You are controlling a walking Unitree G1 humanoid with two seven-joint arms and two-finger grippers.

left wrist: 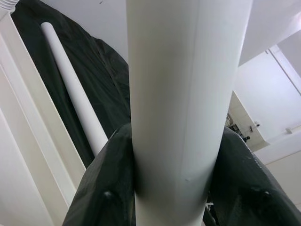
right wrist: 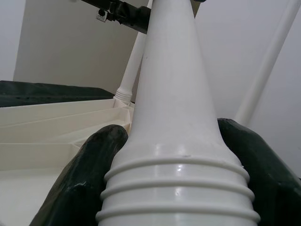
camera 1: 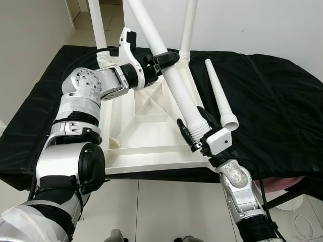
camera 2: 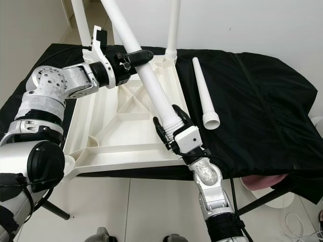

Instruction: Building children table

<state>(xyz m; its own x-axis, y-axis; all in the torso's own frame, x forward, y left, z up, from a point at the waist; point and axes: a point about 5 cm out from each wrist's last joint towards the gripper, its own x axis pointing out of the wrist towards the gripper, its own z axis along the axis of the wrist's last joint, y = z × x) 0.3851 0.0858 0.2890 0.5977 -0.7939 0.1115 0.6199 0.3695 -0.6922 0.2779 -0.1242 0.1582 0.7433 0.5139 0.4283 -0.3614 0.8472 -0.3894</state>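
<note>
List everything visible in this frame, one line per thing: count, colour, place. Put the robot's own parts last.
Tabletop: 1, white, upside down on the black cloth, ribbed underside up.
Fitted legs: 2, white, standing up from the tabletop's far corners.
Held leg: 1, white, slanted over the tabletop, threaded end at the near right corner.
Loose leg: 1, white, lying on the cloth right of the tabletop.
Cloth: 1, black, covering the work surface.
Floor: pale tiles, below the near edge.
Left hand: 1, black fingers, shut on the held leg's upper part.
Right hand: 1, black fingers, shut on its threaded end.
</note>
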